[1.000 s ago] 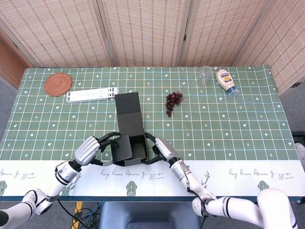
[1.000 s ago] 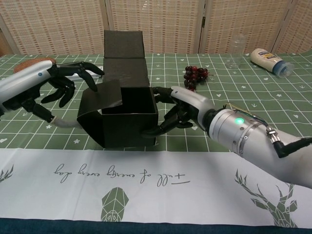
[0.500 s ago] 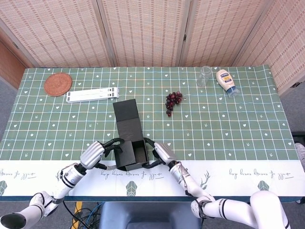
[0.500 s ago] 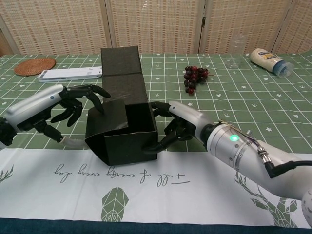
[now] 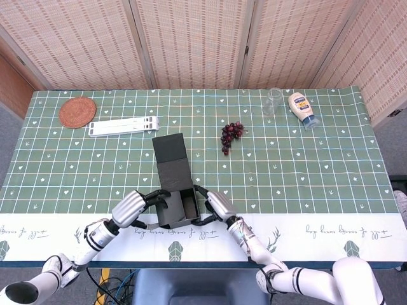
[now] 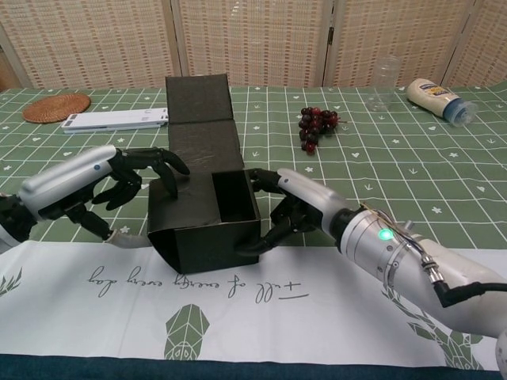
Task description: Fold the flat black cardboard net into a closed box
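Sitting near the front edge of the table [image 5: 305,171], the black box [image 5: 176,206] [image 6: 202,229] is partly formed: its walls stand up, a side flap leans inward over the left half of the opening, and its long lid panel stands raised above the cloth at the back. The left hand [image 5: 133,206] [image 6: 119,178] presses its dark fingertips on that inward flap, fingers curled over the box's left edge, gripping nothing. The right hand [image 5: 213,204] [image 6: 297,210] braces the right wall, thumb and fingers spread against the cardboard, steadying rather than enclosing it. Farther back lie a bunch of dark grapes [image 5: 231,135] [image 6: 317,125], a clear glass [image 5: 273,100] [image 6: 384,79], a squeeze bottle [image 5: 301,109] [image 6: 438,99] on its side, a woven coaster [image 5: 77,112] [image 6: 55,107] and a white strip [image 5: 123,126] [image 6: 115,120].
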{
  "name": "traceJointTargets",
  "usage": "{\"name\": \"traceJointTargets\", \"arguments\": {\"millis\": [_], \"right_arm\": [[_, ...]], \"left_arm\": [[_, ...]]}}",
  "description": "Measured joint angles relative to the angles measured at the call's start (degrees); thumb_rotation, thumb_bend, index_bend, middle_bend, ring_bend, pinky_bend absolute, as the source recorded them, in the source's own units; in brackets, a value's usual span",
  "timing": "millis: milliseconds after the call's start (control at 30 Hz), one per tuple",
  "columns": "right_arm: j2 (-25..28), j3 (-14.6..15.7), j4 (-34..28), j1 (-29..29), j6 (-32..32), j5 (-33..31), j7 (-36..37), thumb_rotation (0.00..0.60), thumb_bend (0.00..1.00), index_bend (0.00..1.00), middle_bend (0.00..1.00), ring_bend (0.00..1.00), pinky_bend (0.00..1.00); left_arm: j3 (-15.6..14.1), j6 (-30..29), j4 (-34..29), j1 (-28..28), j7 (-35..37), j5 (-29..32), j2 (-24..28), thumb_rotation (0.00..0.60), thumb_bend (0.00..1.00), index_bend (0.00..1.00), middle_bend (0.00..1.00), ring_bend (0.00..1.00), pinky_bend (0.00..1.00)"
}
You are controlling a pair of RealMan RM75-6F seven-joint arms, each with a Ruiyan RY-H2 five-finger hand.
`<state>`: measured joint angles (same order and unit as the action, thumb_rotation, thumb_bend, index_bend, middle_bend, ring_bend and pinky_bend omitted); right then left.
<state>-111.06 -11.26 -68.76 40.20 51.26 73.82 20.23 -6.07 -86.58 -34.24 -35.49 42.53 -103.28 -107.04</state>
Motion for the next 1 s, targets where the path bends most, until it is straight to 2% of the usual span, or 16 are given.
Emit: {"name": "traceJointTargets", "arguments": {"millis": [200, 600, 767, 800, 833, 1000], "right_arm": [[-0.2, 0.1, 0.3, -0.2, -0.3, 0.2, -0.1, 0.600, 0.41, 0.36, 0.48, 0.93, 1.00], [0.1, 0.3, -0.1, -0.4, -0.9, 0.7, -0.5, 0.600, 0.41, 0.36, 0.48, 0.92, 1.00], [0.2, 0.4, -0.3, -0.5, -1.2, 0.7, -0.5, 0.600, 0.41, 0.36, 0.48, 0.92, 1.00], [0.3, 0.4, -0.4, -0.5, -1.2, 0.7, -0.4, 0.600, 0.41, 0.36, 0.48, 0.92, 1.00], [0.3, 0.4, -0.4, -0.5, -1.3, 0.8, -0.4, 0.600, 0.41, 0.36, 0.48, 0.92, 1.00], [0.4, 0.4, -0.6, -0.6, -1.3, 0.9, -0.4, 0.600, 0.46, 0.36, 0.48, 0.92, 1.00]], "left_arm": [[-0.7, -0.6, 1.0, -0.8, -2.2, -1.0, -0.1, 0.600, 0.09, 0.44, 0.28, 0.71, 0.89], [-2.3, 0.4, 0.2, -3.1, -7.1, -2.6, 1.2, 0.600, 0.09, 0.48, 0.32, 0.72, 0.89], [-2.4, 0.6, -0.6, -4.1, -9.4, -3.0, 1.8, 0.600, 0.09, 0.52, 0.35, 0.76, 0.89], [-2.5, 0.6, -0.6, -4.2, -9.8, -3.1, 1.9, 0.600, 0.09, 0.53, 0.36, 0.80, 0.89], [-2.5, 0.4, -0.7, -4.4, -10.3, -3.2, 2.0, 0.600, 0.09, 0.53, 0.36, 0.78, 0.89], [-2.9, 0.2, -0.9, -4.4, -10.8, -3.3, 2.1, 0.600, 0.09, 0.54, 0.37, 0.84, 0.89]]}}
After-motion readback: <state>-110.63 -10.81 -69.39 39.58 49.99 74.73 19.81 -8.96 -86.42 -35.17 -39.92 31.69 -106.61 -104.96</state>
